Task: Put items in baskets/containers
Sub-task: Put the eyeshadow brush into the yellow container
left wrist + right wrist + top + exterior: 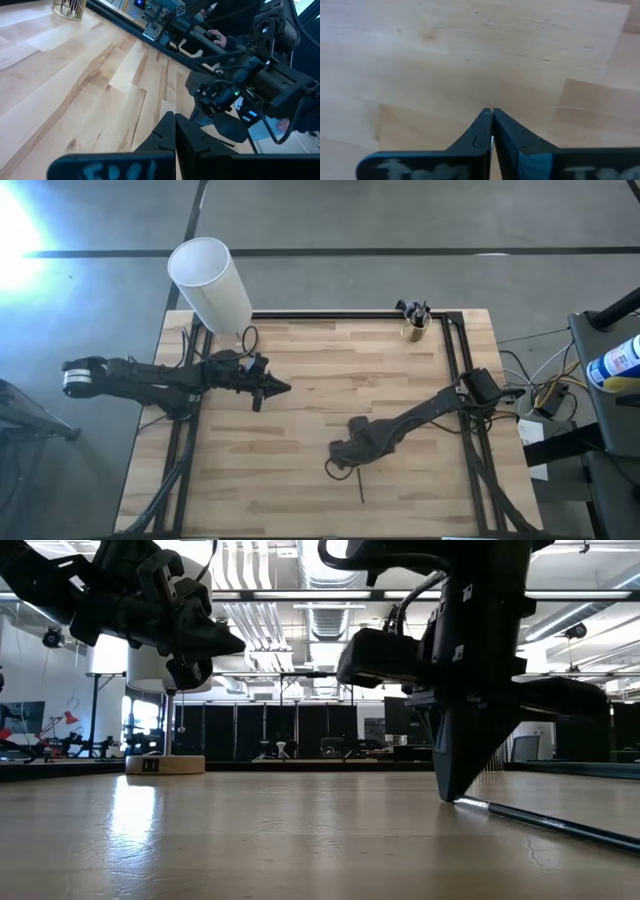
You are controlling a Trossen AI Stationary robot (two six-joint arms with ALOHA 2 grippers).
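The right gripper (491, 112) has its fingers pressed together on a thin stick (359, 486), the tips down at the wooden table (300, 370); in the low view the stick (545, 821) trails along the boards from the fingertips. Seen from above, this gripper (345, 465) sits at about 6 o'clock from the table's centre. The left gripper (283, 388) hovers at about 9 o'clock, fingers closed and holding nothing. The small gold cup (416, 328), with dark-ended sticks standing in it, is at the far edge around 1 o'clock, well apart from both grippers. A tall white cylinder (210, 283) stands at 11 o'clock
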